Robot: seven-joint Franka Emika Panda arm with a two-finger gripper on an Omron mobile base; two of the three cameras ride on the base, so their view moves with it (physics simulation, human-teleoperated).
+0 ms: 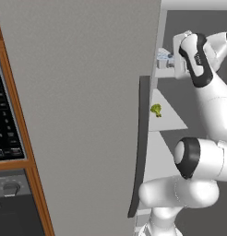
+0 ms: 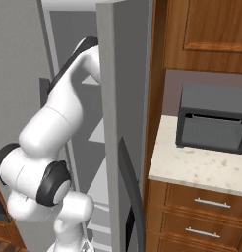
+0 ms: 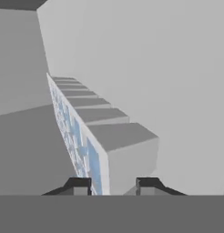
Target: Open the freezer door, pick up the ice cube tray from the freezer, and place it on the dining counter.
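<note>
Ice cube tray (image 3: 93,150) between pincer (image 3: 113,185) tips, broccoli (image 1: 156,109) one shelf below.

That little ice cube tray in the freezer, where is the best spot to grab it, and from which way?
Probably by its near end, across the thickness. In the hand view the ice cube tray runs lengthwise away from the tool, and the fingertips straddle that near end, one over the top face, one at the underside. Coming straight in through the open front of the freezer, along the tray's length, suits its slim shape.
</note>
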